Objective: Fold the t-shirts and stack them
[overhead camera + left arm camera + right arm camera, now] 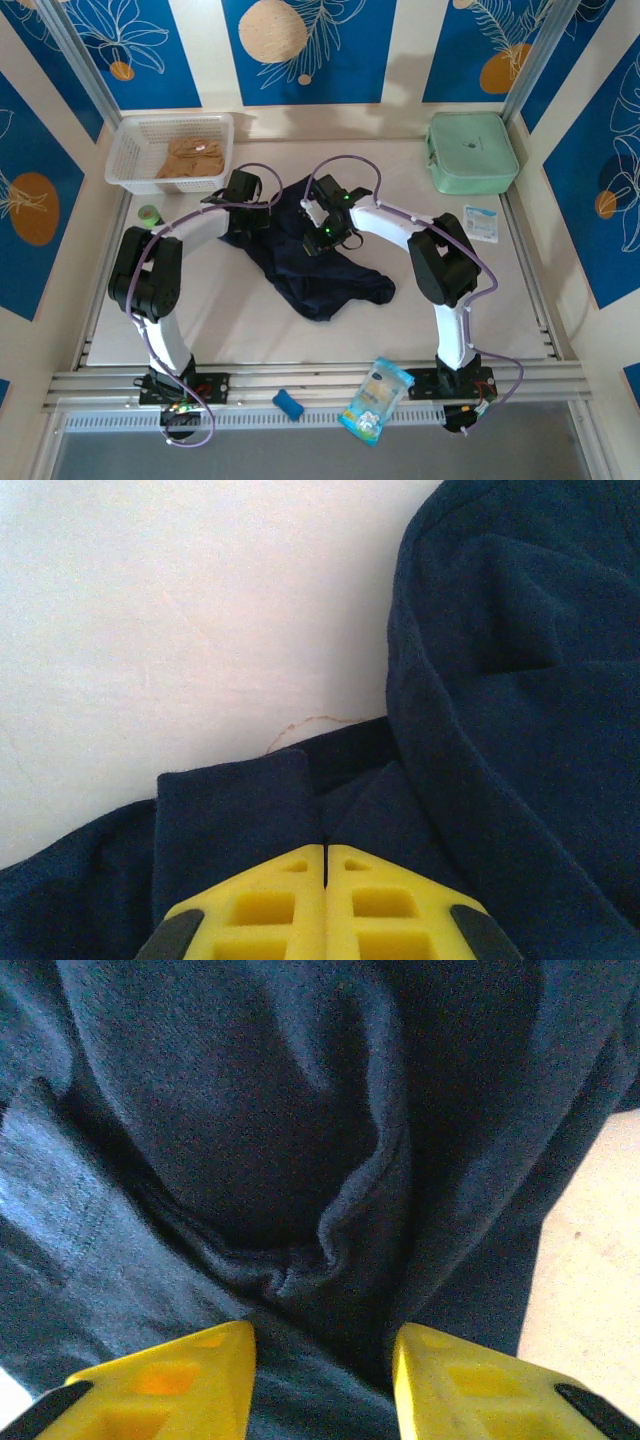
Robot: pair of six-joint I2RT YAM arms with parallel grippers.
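– Navy t-shirt, where does it lie?

– Crumpled in the middle of the table, bunched into thick folds, between the two wrists.

– And the tan t-shirt?

– Inside the white basket at the far left corner, well apart from the navy one.

– How is the left arm posed?

– Its elbow is raised at the left side of the table and the forearm reaches in toward the centre, so the left gripper sits at the far-left edge of the navy cloth. Its yellow fingers are pressed together with only a thin seam between them. A flat fold of the shirt lies right at their tips, with bare tabletop beyond. I cannot tell whether any cloth is pinched in that seam.

– The right arm?

– It bends at a high elbow on the right, and the forearm runs inward and to the left, wrist tipped down over the far part of the shirt. The right gripper has its jaws apart, with a wrinkled ridge of navy cloth showing in the gap close below.

– Anything else nearby?

– A mint-green case at the far right corner.
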